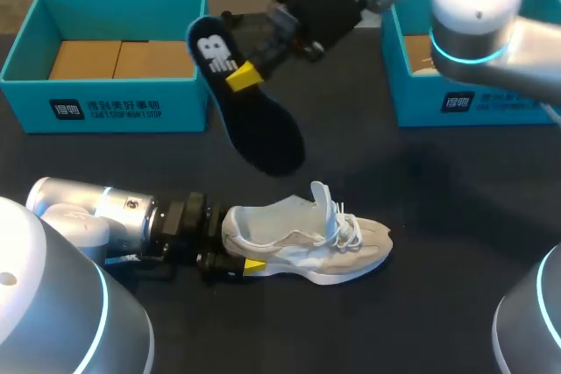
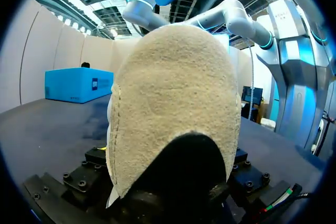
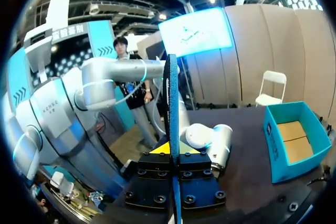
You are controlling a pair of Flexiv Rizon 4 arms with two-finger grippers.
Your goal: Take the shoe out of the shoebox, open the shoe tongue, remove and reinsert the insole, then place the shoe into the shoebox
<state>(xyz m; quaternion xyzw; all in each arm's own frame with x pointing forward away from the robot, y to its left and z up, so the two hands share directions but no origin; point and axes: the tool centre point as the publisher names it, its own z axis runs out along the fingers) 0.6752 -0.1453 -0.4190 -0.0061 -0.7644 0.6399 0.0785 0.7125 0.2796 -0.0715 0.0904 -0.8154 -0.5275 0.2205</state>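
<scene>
A white and beige shoe (image 1: 307,243) stands on its sole on the dark table, toe to the right, tongue pulled up. My left gripper (image 1: 238,250) clasps its heel from both sides with the fingers far apart. The left wrist view is filled by the heel (image 2: 173,103). Above and behind the shoe hangs a black insole (image 1: 259,129) with a white logo, clear of the table. My right gripper (image 1: 248,74) is shut on its logo end. In the right wrist view the insole (image 3: 171,93) stands edge-on between that gripper's (image 3: 173,153) fingers.
A teal shoebox (image 1: 105,107) with brown cardboard inside stands at the back left. A second teal box (image 1: 473,107) stands at the back right, partly behind my right arm. Bare dark table lies around the shoe and to its right.
</scene>
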